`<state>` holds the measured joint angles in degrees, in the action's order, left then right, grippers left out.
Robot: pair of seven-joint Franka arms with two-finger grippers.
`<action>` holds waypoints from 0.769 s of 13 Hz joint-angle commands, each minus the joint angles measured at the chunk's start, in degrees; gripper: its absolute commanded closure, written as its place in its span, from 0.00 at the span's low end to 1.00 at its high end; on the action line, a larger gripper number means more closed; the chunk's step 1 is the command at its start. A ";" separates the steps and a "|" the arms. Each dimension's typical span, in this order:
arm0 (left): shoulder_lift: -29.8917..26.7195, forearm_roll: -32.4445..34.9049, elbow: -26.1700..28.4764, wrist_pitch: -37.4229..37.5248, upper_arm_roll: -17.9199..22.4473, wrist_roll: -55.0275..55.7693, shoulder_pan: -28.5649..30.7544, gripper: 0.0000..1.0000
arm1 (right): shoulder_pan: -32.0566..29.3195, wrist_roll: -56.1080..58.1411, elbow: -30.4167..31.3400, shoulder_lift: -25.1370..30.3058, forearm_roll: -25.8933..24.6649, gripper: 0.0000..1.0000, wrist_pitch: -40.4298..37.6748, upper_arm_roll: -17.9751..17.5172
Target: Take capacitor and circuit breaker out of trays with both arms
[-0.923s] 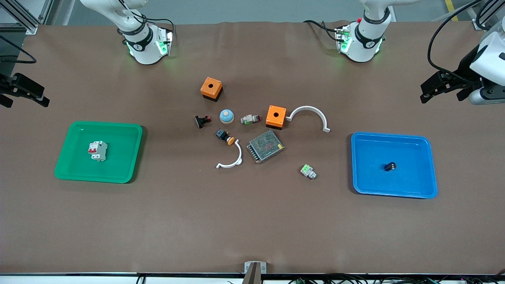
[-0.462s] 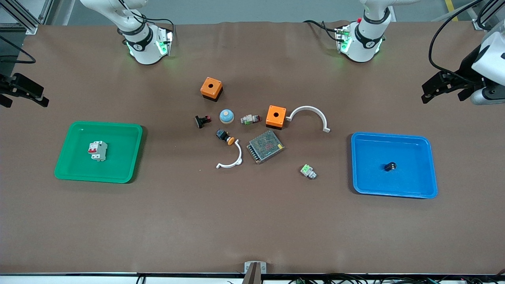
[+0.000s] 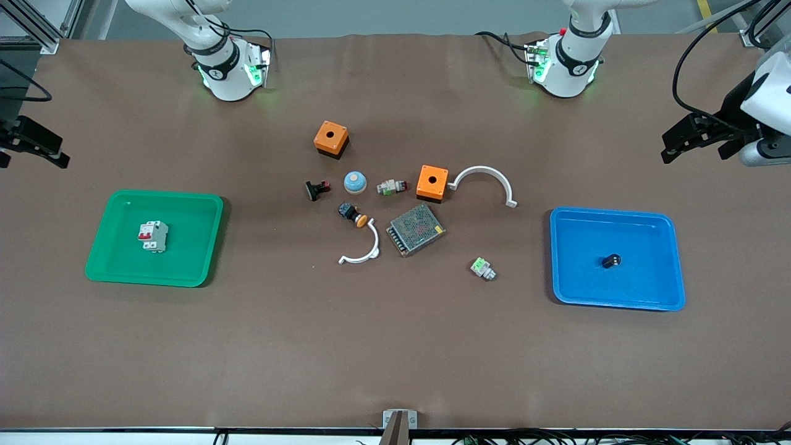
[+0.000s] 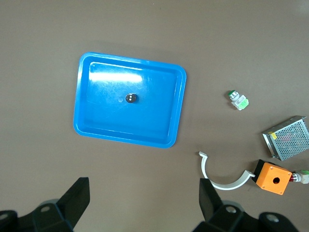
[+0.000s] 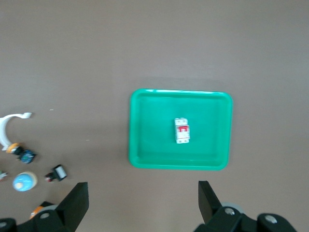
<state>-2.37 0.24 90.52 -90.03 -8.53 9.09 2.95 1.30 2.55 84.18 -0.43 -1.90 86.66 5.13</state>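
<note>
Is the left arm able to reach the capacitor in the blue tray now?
Probably yes. The capacitor lies alone and uncovered in the blue tray, and the left pincer is open and holds nothing.

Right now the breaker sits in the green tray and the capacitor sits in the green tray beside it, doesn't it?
Not quite: the breaker is in the green tray, but the capacitor lies alone in the blue tray, as the front view shows.

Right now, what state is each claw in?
Left claw: open, empty, above the table by the blue tray.
Right claw: open, empty, up beside the green tray.
</note>
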 commanded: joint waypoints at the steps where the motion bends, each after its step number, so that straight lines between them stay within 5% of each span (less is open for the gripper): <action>1: 0.43 -0.07 -0.87 0.12 0.09 -0.39 0.21 0.00 | 0.19 -0.53 -1.04 -0.36 -2.05 0.00 -0.88 -0.21; 10: 17.55 5.04 2.99 -15.42 0.53 4.86 4.69 0.00 | -2.96 -0.88 -1.48 -3.95 -3.46 0.00 1.31 0.05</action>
<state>13.00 4.22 92.54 -102.86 -7.71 10.83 7.93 0.40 2.44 83.76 -1.22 -4.63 87.08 5.57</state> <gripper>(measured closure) 0.000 0.000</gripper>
